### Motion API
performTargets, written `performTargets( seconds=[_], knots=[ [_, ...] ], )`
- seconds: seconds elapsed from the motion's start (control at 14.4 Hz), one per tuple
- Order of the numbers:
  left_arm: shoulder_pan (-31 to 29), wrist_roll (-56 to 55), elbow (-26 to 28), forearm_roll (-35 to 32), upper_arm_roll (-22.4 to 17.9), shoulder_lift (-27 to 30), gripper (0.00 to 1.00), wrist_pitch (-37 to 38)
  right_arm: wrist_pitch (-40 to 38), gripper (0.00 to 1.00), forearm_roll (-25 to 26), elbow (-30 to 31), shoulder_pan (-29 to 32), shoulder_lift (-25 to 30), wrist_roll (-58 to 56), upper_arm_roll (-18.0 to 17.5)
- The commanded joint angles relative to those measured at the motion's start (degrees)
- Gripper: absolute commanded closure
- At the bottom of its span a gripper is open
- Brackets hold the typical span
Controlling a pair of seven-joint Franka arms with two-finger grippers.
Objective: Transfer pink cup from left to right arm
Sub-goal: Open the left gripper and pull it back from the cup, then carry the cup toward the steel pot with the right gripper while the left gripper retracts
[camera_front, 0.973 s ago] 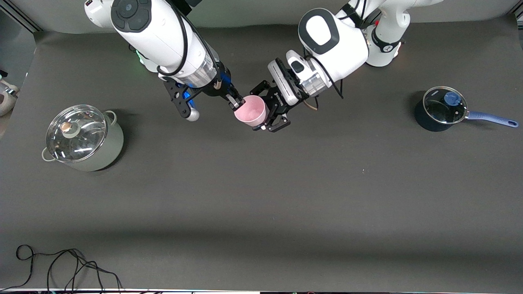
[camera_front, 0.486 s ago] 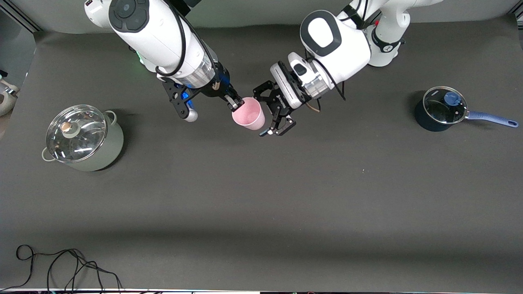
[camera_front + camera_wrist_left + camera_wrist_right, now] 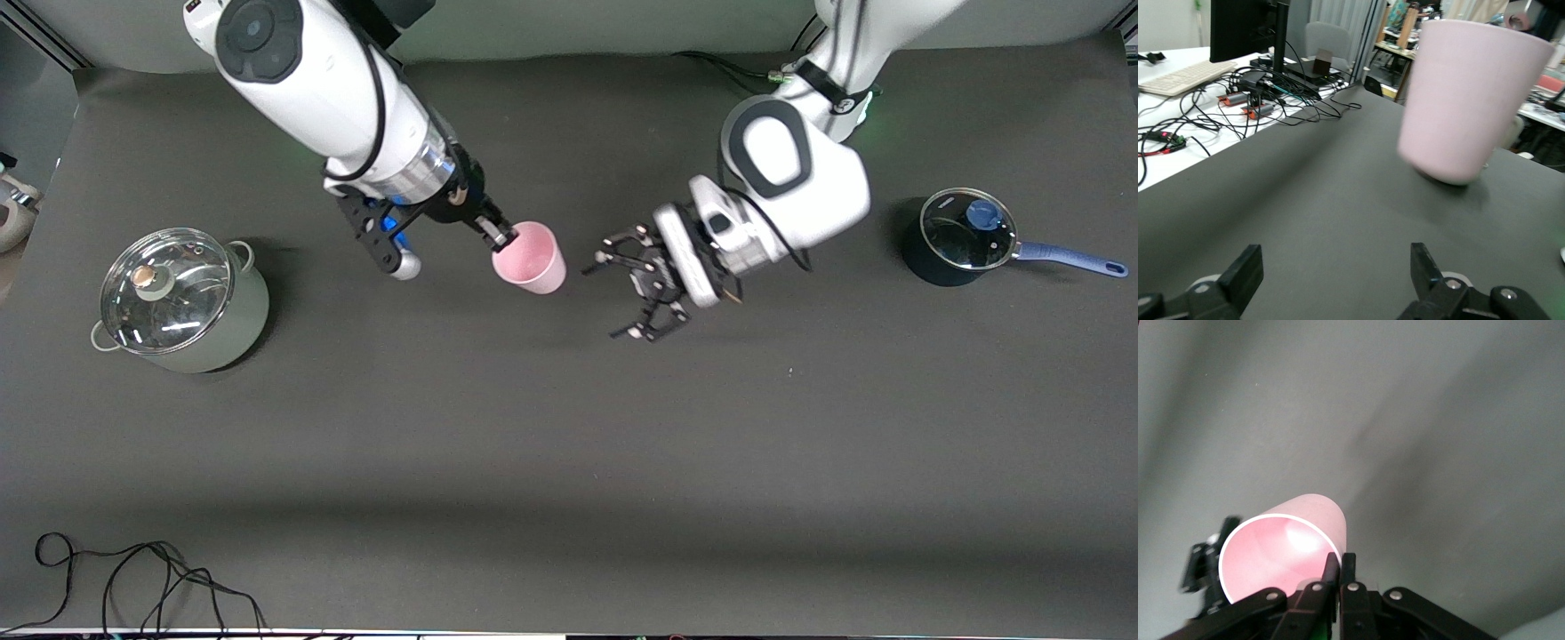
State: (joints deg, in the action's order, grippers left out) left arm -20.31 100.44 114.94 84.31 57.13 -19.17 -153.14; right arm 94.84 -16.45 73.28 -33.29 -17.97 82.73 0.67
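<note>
The pink cup [image 3: 531,258] hangs tilted above the dark table, its mouth toward the front camera. My right gripper [image 3: 500,236] is shut on its rim, one finger inside and one outside; the right wrist view shows those fingers [image 3: 1340,563] pinched on the cup's [image 3: 1291,547] edge. My left gripper [image 3: 606,300] stands open beside the cup, a gap away toward the left arm's end, with nothing between its fingers. In the left wrist view the cup [image 3: 1468,100] floats ahead of the open left gripper [image 3: 1335,261], clear of both fingertips.
A pale green pot with a glass lid [image 3: 182,298] stands toward the right arm's end. A dark blue saucepan with a glass lid [image 3: 960,236] stands toward the left arm's end. A black cable [image 3: 133,578] lies along the table's near edge.
My left gripper opened, let go of the cup and drew back toward the left arm's end. The right gripper kept the cup and shifted slightly toward its own end.
</note>
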Motion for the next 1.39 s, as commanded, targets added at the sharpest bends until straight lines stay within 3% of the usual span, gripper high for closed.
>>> performTargets(
  seconds=[0.0, 0.14, 0.28, 0.49, 0.63, 0.76, 0.97, 1.32],
  knots=[
    [-7.4, -1.9, 2.5, -6.8, 0.7, 0.9, 0.01, 11.2, -6.0, 1.00, 1.0, -0.2, 0.2, 0.8, -10.9, 4.0],
    [-10.9, -12.7, 2.0, -17.7, -1.0, 0.6, 0.01, 21.8, -10.3, 1.00, 1.3, 0.5, 0.0, 2.0, -21.2, 7.4],
    [-11.9, -25.8, -1.4, -27.9, -5.3, 0.4, 0.01, 35.6, -12.1, 1.00, 2.7, 3.2, 0.0, 4.9, -30.9, 10.8],
    [-11.8, -42.2, -6.8, -34.5, -14.2, 0.1, 0.01, 52.0, -12.6, 1.00, 3.8, 9.4, -0.2, 9.3, -46.2, 18.2],
    [-11.9, -48.9, -10.9, -41.0, -17.8, -0.3, 0.00, 60.1, -12.5, 1.00, 4.8, 13.4, -0.3, 11.2, -56.1, 22.5],
    [-11.8, -56.5, -15.2, -49.2, -20.9, -0.4, 0.00, 68.5, -12.0, 1.00, 8.3, 16.4, -0.3, 12.7, -61.4, 24.3],
    [-12.0, -64.4, -21.4, -60.9, -22.5, -0.4, 0.00, 73.7, -7.1, 1.00, 9.9, 23.0, -0.5, 13.3, -67.6, 27.6],
    [-11.2, -72.8, -29.1, -76.2, -24.2, 0.1, 0.00, 77.1, 8.4, 1.00, 9.9, 37.0, -0.4, 13.3, -77.1, 33.8]
  ],
)
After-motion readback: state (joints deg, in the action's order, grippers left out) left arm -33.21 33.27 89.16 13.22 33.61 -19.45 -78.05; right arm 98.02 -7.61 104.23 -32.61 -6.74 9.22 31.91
